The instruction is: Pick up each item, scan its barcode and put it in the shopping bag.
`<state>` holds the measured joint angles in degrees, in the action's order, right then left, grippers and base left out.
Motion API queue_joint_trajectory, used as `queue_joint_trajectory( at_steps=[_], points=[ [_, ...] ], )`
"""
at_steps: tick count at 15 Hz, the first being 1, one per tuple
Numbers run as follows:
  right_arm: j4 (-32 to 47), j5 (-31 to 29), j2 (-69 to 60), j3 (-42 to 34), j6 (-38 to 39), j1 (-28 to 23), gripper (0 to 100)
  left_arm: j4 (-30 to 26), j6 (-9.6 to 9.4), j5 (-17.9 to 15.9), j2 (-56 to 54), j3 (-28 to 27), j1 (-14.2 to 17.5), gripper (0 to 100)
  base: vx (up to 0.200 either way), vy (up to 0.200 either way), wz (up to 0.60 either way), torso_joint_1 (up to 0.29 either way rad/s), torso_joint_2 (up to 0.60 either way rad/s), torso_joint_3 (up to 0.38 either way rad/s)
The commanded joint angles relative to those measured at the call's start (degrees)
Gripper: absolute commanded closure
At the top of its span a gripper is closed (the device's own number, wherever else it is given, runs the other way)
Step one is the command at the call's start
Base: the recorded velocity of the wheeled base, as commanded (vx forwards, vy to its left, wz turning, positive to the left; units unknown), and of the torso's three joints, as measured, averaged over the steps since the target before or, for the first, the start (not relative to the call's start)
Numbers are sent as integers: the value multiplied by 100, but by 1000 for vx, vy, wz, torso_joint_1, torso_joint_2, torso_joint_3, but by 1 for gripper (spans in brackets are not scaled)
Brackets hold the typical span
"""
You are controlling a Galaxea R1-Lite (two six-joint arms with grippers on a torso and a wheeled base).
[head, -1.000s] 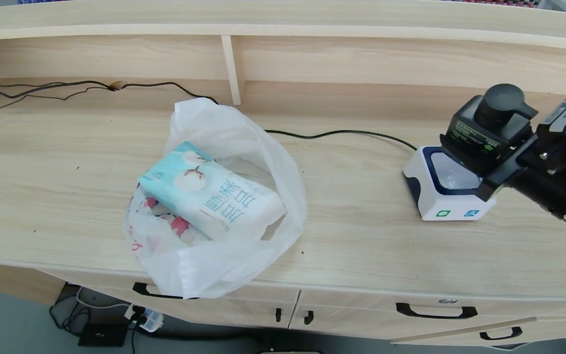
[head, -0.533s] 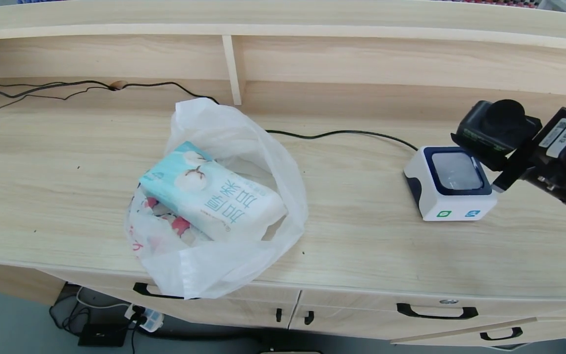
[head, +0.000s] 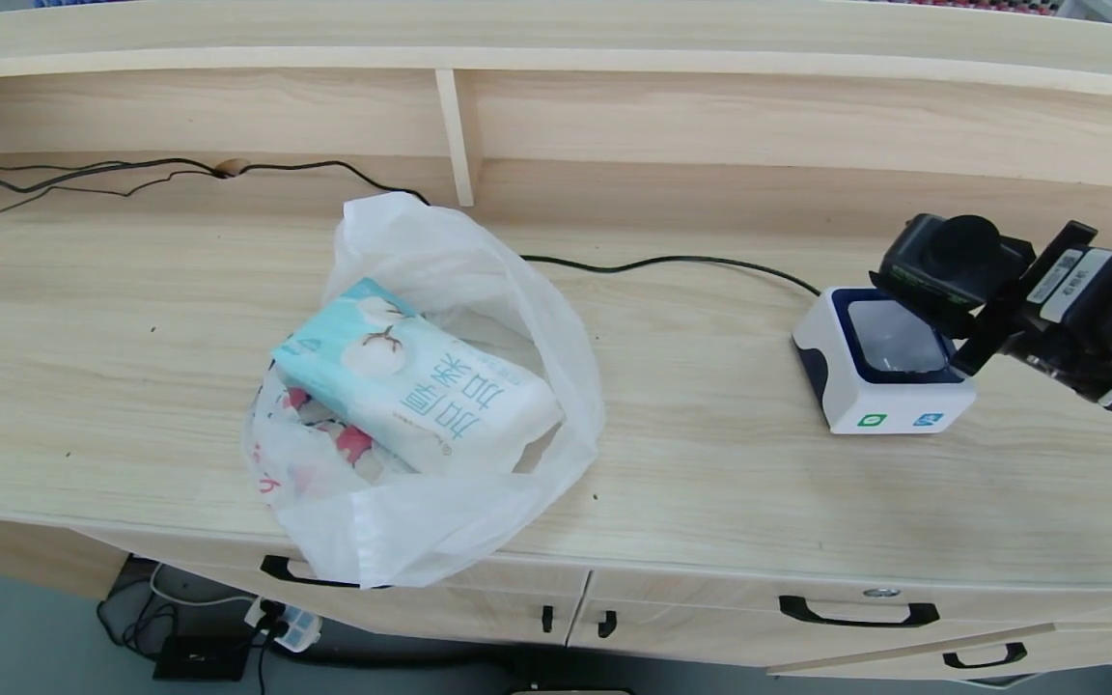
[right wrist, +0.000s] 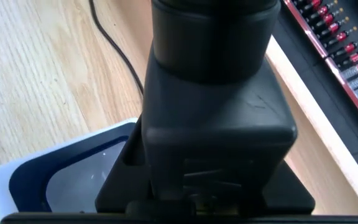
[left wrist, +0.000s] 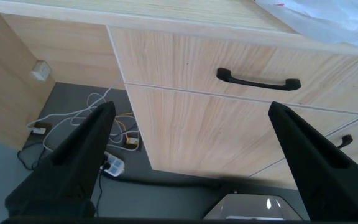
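My right gripper (head: 1005, 294) is shut on a black bottle (head: 947, 263) with a round black cap, held tilted just above the far right corner of the white and blue barcode scanner (head: 879, 372). The right wrist view has the bottle (right wrist: 216, 118) close up over the scanner's glass window (right wrist: 61, 183). The white plastic shopping bag (head: 479, 290) lies open mid-counter with a light blue tissue pack (head: 411, 381) and a red-printed pack (head: 324, 434) inside. My left gripper (left wrist: 191, 165) is open below the counter, facing the drawer fronts.
A black cable (head: 672, 261) runs from the scanner along the counter's back. More cables (head: 83, 174) lie at the far left. An upright divider (head: 456, 135) stands behind the bag. Drawers with black handles (head: 855, 610) line the counter front.
The right gripper has turned the black bottle a little and shifted it slightly, still just above the scanner's far right corner. The bag and its contents stayed put.
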<state>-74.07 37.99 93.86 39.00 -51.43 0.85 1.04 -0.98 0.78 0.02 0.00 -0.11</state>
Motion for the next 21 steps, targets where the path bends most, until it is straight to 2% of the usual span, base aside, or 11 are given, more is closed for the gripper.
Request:
queue_joint_trajectory(
  at_steps=[1,8,11,13,17,21],
  points=[
    [-2,7,36,29,10,-24,100,2,1,1,-2,0,2,0,0,0,0,0,0,0],
    [-2,60,-25,11,107,-24,100,11,10,1,-2,0,2,0,0,0,0,0,0,0],
    [42,-204,-350,-41,599,73,100,-7,1,1,-2,0,2,0,0,0,0,0,0,0],
    [367,-450,-807,-50,995,73,100,-7,1,1,-2,0,2,0,0,0,0,0,0,0],
    [1879,-863,-1818,-24,1381,205,100,-16,1,1,-2,0,2,0,0,0,0,0,0,0],
    [2090,-1188,-2003,170,1926,328,100,-16,1,1,-2,0,2,0,0,0,600,-2,1,8]
  ],
)
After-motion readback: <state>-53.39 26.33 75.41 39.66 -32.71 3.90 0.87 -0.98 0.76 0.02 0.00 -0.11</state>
